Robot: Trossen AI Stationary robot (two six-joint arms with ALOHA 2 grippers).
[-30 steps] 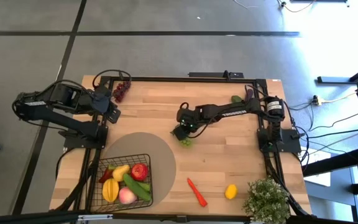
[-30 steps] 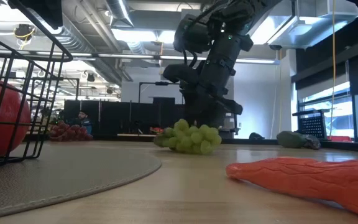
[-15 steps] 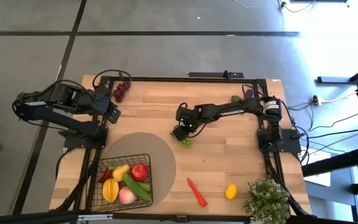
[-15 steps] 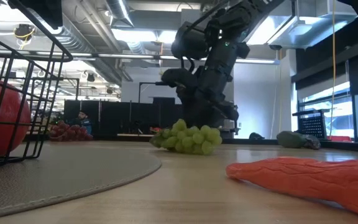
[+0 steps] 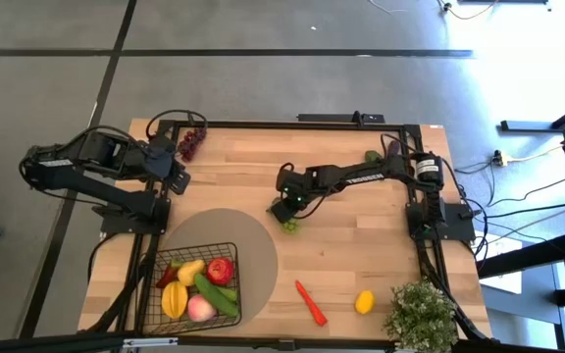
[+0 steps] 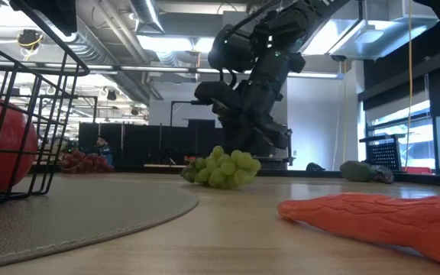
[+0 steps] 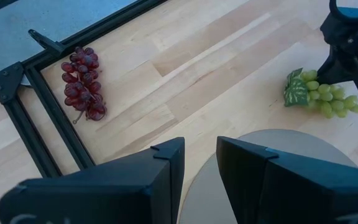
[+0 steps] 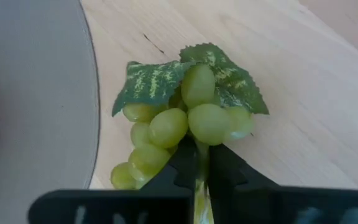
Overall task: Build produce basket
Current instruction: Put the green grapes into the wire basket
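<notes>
The green grapes (image 5: 289, 224) lie mid-table, just off the round mat's (image 5: 248, 245) far-right rim, with leaves at one end (image 8: 185, 71). My right gripper (image 8: 201, 171) slants down over the bunch and is shut on it. The black wire basket (image 5: 226, 247) stands on the mat near the front left. It holds a red apple (image 5: 221, 271), yellow fruits, a pink peach and a cucumber. My left gripper (image 7: 199, 165) hangs open and empty above the table's far-left corner. Purple grapes (image 5: 191, 143) lie at the far left corner. My right gripper pinches the green bunch's pale stem (image 8: 199, 185) between its two fingers, at the end away from the leaves. The fingers (image 8: 185, 163) slant down from the table's right. I cannot tell whether the bunch (image 6: 220, 168) rests on the wood or hangs just clear.
A red chili (image 5: 311, 303) and a lemon (image 5: 364, 301) lie near the front edge, beside a bushy potted plant (image 5: 420, 314) at the front right corner. Small dark and green produce (image 5: 374, 156) lies at the far right. Bare wood stretches between the grapes and the chili.
The green bunch has shifted a little toward the table's left, toward the mat, and my right gripper above it has leaned the same way.
</notes>
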